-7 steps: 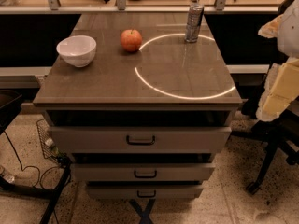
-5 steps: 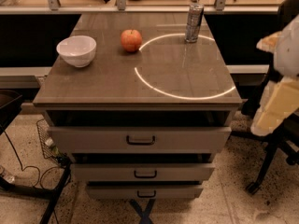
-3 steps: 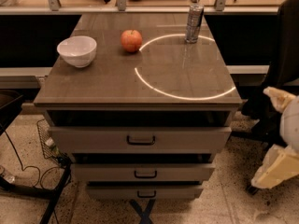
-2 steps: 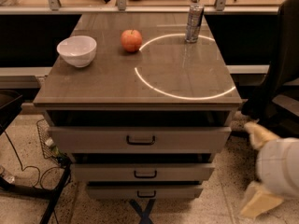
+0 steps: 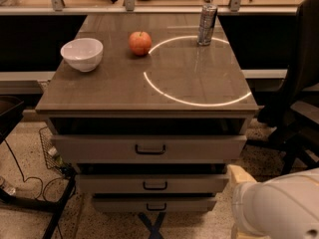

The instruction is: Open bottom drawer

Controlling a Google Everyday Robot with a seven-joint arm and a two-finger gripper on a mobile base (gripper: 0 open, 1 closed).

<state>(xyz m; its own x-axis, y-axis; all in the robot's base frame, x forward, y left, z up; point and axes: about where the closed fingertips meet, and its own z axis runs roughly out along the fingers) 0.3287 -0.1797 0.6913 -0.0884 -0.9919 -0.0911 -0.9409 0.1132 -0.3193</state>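
Note:
The bottom drawer [image 5: 119, 204] is the lowest of three grey-beige fronts, with a small dark loop handle [image 5: 156, 206]. Its front sits closed, set back under the middle drawer [image 5: 109, 184] and the large top drawer [image 5: 94, 148]. My gripper [image 5: 239, 205] is low at the right of the cabinet, at about the height of the bottom drawer. Its white body [image 5: 279, 203] fills the lower right corner. One beige finger [image 5: 239, 176] shows above and another at the bottom edge, apart and holding nothing. It is clear of the handle, well to its right.
On the cabinet top [image 5: 99, 91] stand a white bowl [image 5: 81, 54], a red apple [image 5: 140, 43] and a can [image 5: 207, 25]. A dark office chair [image 5: 299, 103] is at the right. Cables and a wire basket [image 5: 50, 148] lie on the floor at the left.
My gripper has come down along the right side of the cabinet, from tabletop height to floor level beside the lower drawers. The drawers have not moved.

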